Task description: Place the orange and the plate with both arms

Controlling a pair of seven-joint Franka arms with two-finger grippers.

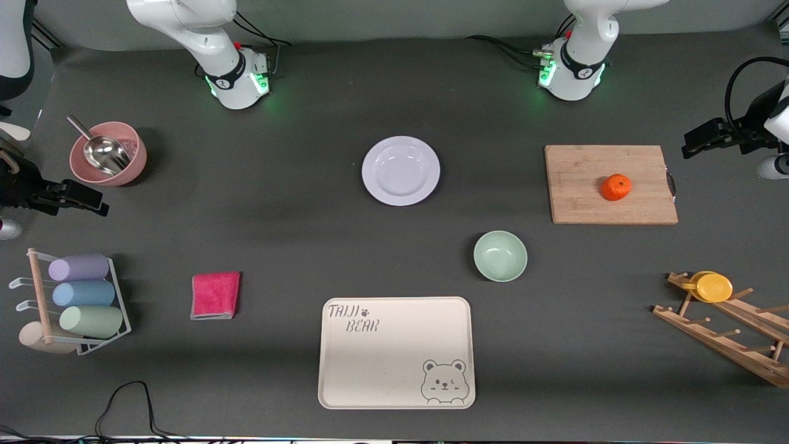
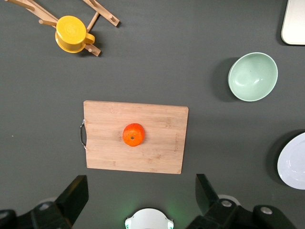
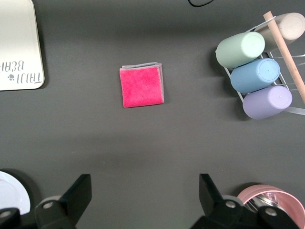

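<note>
The orange lies on a wooden cutting board toward the left arm's end of the table; it also shows in the left wrist view. The pale lavender plate sits bare mid-table near the bases; its rim shows in both wrist views. My left gripper hangs high, open and empty, with the board below it. My right gripper hangs high, open and empty, above the right arm's end of the table.
A mint-green bowl and the cream bear tray lie nearer the front camera than the plate. A pink cloth, a cup rack and a pink bowl with a scoop are at the right arm's end. A wooden rack with a yellow cup is at the left arm's end.
</note>
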